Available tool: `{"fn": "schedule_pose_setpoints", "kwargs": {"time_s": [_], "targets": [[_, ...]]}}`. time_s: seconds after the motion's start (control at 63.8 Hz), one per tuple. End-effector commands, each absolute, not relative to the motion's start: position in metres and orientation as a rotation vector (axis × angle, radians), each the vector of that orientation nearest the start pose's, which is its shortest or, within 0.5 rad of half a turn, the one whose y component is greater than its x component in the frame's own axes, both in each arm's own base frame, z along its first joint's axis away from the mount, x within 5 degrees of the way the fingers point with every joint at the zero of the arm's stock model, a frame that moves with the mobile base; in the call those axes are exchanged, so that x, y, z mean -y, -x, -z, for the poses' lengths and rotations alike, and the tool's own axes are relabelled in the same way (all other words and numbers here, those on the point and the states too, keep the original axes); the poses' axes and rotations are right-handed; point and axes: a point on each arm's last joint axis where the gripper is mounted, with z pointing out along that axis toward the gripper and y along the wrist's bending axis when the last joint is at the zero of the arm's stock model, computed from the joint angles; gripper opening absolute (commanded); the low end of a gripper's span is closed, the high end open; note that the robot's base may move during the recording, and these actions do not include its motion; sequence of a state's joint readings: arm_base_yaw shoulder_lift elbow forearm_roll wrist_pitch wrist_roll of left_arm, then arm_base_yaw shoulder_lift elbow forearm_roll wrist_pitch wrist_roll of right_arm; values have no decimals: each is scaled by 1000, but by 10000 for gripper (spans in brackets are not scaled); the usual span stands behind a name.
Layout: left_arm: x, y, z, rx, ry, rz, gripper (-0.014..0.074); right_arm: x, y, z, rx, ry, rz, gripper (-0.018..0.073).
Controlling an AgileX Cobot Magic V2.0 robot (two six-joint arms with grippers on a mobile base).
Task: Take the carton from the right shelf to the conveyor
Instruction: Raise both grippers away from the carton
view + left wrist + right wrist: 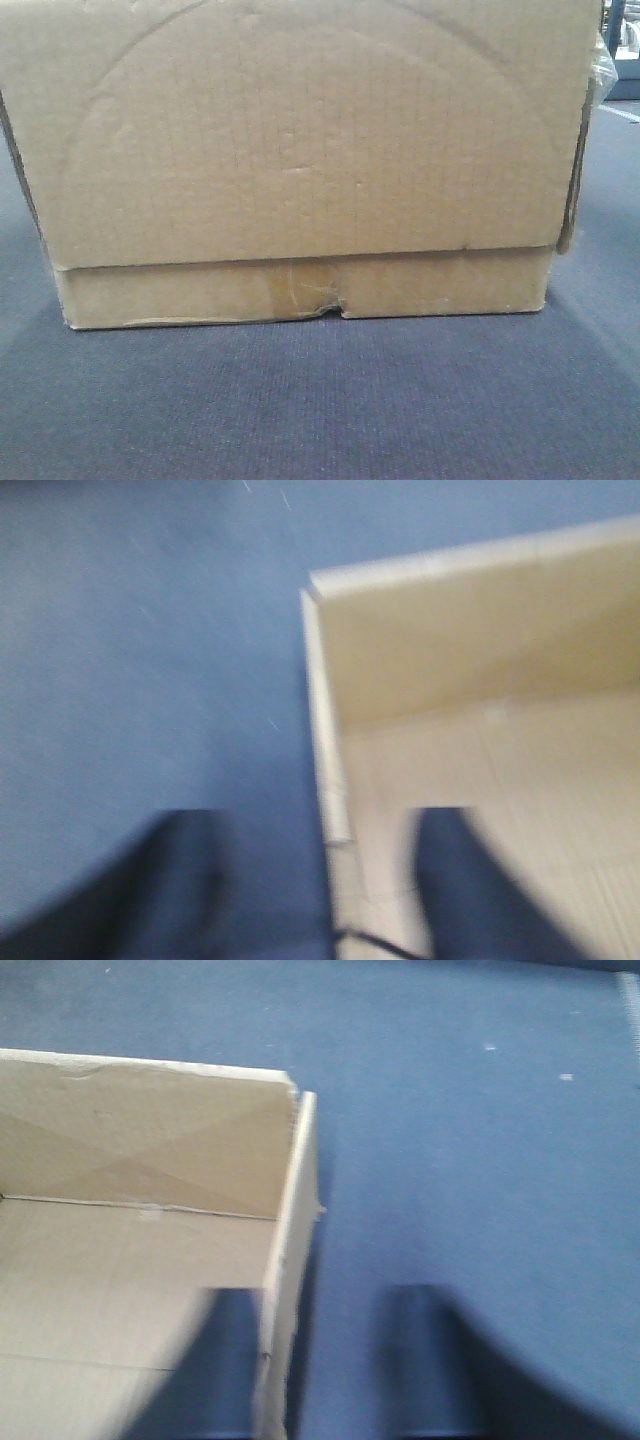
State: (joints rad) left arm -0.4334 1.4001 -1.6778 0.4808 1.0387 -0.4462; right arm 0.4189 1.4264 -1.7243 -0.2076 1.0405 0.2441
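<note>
The tan carton stands on the dark grey woven conveyor and fills most of the front view; its flap seam has a small tear at the bottom middle. In the left wrist view, my left gripper is open and straddles the carton's left wall, one finger inside and one over the belt. My right gripper is open too, astride the carton's right wall, with its inner finger close against the wall. The carton's top is open and a thin black cord runs over its left wall into it. The right shelf is out of view.
Belt surface runs on past both sides of the carton. A dark blue structure shows beyond the carton's top right corner. Both wrist views are blurred.
</note>
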Motion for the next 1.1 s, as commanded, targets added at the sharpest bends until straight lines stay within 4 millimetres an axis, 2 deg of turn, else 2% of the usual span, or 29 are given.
{"fn": "schedule_pose_setpoints", "kwargs": {"time_s": [0.0,0.047,0.125,0.219,0.329,0.517,0.627,0.737,0.894,1.082], "targets": [[70,-255,-482,-2079,-6,-106,45,-92,-260,-480,-2169,206,-58,-95],[63,-246,-485,-2063,5,-116,-43,-88,-253,-483,-2159,202,-52,-76],[51,-234,-480,-2058,22,-143,17,-82,-244,-484,-2142,194,-39,-61],[38,-220,-469,-2060,45,-153,19,-74,-236,-481,-2125,181,-35,-61],[26,-205,-447,-2053,64,-124,15,-65,-233,-465,-2147,166,-12,-61],[10,-170,-403,-1995,103,-40,15,-55,-227,-416,-2214,172,23,-61],[5,-144,-374,-1932,84,-17,15,-53,-215,-388,-2214,200,15,-61],[2,-121,-354,-1894,73,-2,15,-49,-199,-366,-2172,224,-7,-61],[-2,-92,-338,-1832,75,12,15,-43,-171,-341,-2075,248,-51,-61],[-8,-61,-337,-1723,90,31,15,-36,-137,-332,-1880,252,-113,-61]]}}
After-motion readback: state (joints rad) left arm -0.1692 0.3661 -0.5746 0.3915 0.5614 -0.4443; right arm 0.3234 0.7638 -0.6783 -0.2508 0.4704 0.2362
